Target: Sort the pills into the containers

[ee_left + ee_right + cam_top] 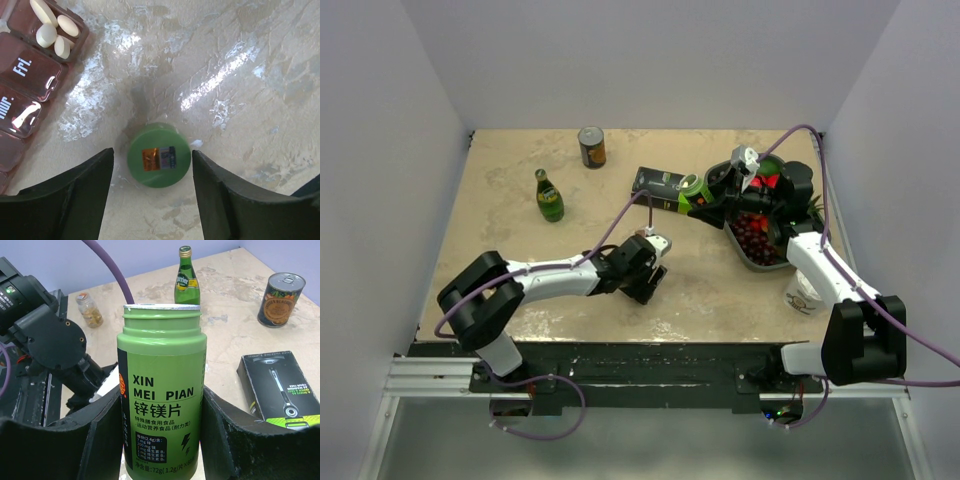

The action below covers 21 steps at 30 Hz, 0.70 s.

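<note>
**Bottle open, gripping the cap comes next**

The right gripper pinches the uncapped green supplement bottle. The left gripper hangs spread over the green cap, near the maroon weekly pill organiser, whose end compartment holds white tablets. The next move likely calls for closing the left gripper on the cap and lifting it gently.

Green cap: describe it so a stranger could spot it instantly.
On the marbled table, find the left end effector. Between its open fingers lies a round green cap with a small orange-and-blue sticker, unlike the maroon pill organizer beside it.
</note>
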Motion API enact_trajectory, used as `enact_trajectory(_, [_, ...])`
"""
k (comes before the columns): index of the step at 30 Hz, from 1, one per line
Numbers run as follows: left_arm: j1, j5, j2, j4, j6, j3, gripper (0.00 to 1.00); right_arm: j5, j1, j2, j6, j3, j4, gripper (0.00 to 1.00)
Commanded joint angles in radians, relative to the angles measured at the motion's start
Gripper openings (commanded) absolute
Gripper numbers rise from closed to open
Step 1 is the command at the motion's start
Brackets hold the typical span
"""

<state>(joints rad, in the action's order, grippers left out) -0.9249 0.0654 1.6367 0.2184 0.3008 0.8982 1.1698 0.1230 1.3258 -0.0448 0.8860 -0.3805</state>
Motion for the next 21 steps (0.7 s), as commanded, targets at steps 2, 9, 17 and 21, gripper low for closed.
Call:
enact_trajectory(2, [-0.029,0.074,0.04,0.039,-0.023,0.062,0.64,0.007,-0.003,-0.022,0.002,0.004,-0.041,0.02])
enact_trajectory(9, [-0.049,0.08,0.058,0.041,-0.012,0.08,0.62,0.005,-0.005,-0.023,0.006,0.005,-0.037,0.02])
enact_trajectory(17, [-0.055,0.1,0.052,0.007,-0.009,0.064,0.49,0.004,-0.005,-0.02,0.019,0.005,-0.028,0.02])
enact_trajectory(21, [-0.052,0.051,0.002,-0.045,-0.011,0.028,0.24,0.001,-0.003,-0.019,0.033,0.005,-0.011,0.02])
